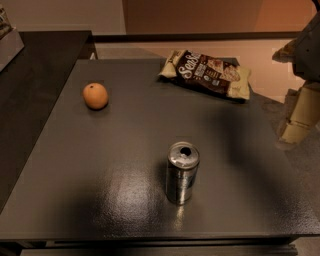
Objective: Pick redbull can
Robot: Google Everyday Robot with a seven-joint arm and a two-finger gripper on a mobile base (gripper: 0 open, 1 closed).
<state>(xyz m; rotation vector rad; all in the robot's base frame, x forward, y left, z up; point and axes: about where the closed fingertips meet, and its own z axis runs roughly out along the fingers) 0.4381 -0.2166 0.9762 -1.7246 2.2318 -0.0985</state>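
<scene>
Dark grey tabletop (90, 170) fills most of my view, with a warm tan wall (200, 15) behind it and a darker counter (35, 80) running along the left side. I see the redbull can (182, 172) standing upright near the front of the table, a little right of centre. Its shiny top faces up towards me with the opening visible, and dark markings show on its silver side. Nothing touches it.

An orange (95, 96) sits well apart from the can, towards the back left of the table. A dark snack bag (207, 74) with pale edges lies flat at the back edge, right of centre, also well away from the can.

My gripper (299, 120) is at the far right edge of the view, a pale beige shape partly cut off by the frame. It hangs beyond the table's right side, well apart from the can and holding nothing that I can see. It is fully open.
</scene>
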